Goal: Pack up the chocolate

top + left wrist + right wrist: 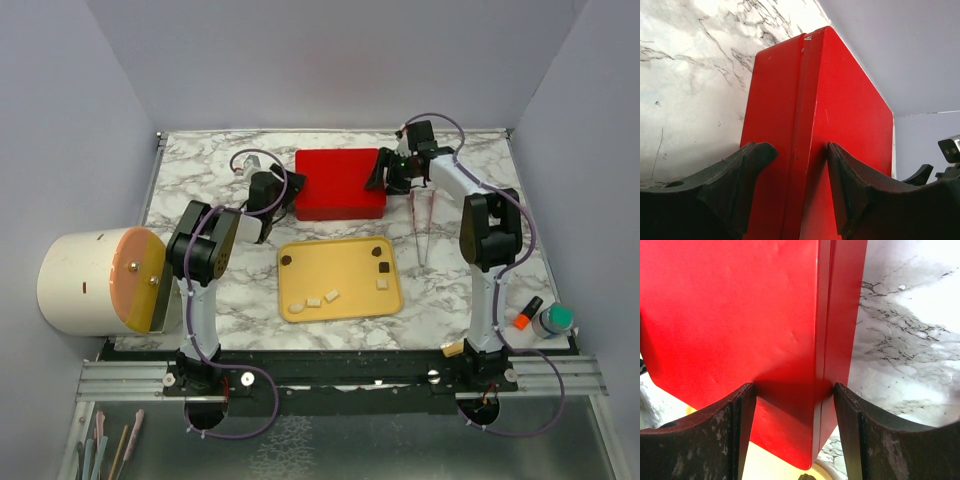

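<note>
Both end effectors are part open at the red box (pixel 340 184): left end effector (pixel 290 190) on its left end, right end effector (pixel 380 172) on its right end, seam between each pair of fingers. Chocolate (pixel 381 267) lies on the yellow tray (pixel 340 305), nearer the bases than the box, about equidistant from both arms.

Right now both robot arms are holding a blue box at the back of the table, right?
Not blue. The box is red, as the top external view shows. Both arms only have their part-open fingers at it, the left gripper and the right gripper.
</note>
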{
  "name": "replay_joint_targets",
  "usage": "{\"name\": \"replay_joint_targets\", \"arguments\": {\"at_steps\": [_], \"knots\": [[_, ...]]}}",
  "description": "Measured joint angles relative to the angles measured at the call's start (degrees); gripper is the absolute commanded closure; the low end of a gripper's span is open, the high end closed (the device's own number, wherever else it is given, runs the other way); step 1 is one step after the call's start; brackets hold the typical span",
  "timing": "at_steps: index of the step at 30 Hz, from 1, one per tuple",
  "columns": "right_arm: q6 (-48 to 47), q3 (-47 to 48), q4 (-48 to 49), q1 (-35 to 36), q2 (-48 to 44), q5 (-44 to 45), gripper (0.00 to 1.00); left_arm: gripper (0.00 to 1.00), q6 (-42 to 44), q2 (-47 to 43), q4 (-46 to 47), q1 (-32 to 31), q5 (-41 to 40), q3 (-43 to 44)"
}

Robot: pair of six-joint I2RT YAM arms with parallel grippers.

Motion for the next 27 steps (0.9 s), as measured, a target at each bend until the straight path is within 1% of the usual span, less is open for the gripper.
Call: {"name": "replay_joint_targets", "arguments": {"at_steps": [9, 20, 27], "knots": [[0.0, 4.59, -1.53, -0.96, 1.7, 0.0, 0.32, 0.38, 0.28, 0.0, -2.64, 1.33, 1.95, 1.64], [0.0, 8.79, -1.84, -2.36, 2.54, 0.0, 0.31, 0.37, 0.46, 0.0, -3.61, 3.3, 2.29, 3.78], [0.04, 17.05, -2.23, -4.37, 8.0, -0.87, 0.3, 0.36, 0.72, 1.55, -4.26, 3.91, 2.54, 9.09]]}}
